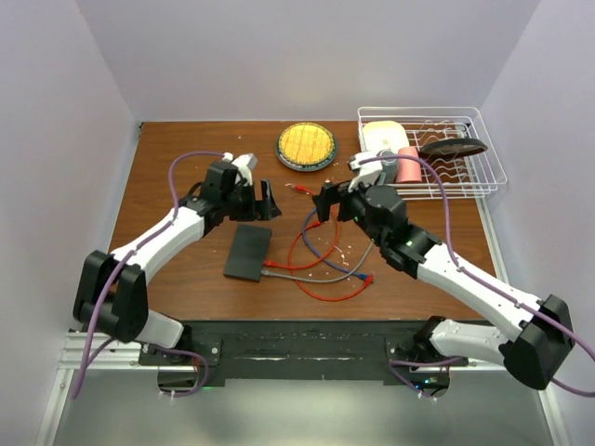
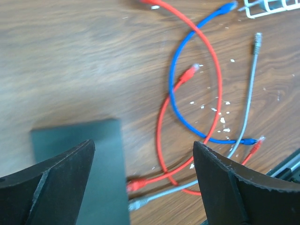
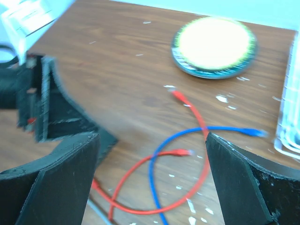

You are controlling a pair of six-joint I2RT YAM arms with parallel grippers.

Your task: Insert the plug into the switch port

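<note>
Jaws spread wide and empty, the left gripper [image 1: 266, 202] hung near the switch [image 1: 248, 252] on the wooden table [image 1: 167, 279] and the right gripper [image 1: 325, 201] over looped cables [image 2: 170, 89]. A red plug [image 2: 135, 184] and a grey plug [image 2: 137, 204] met the switch's edge. Both arms reached forward, angled inward.

Bare table [image 1: 172, 279] left of switch [image 1: 248, 253]; tangled cables [image 2: 170, 89] crowd its right edge; rack [image 1: 469, 177] far right.

Matt dark switch [image 1: 247, 253] on wood-grain table [image 1: 177, 283].
</note>
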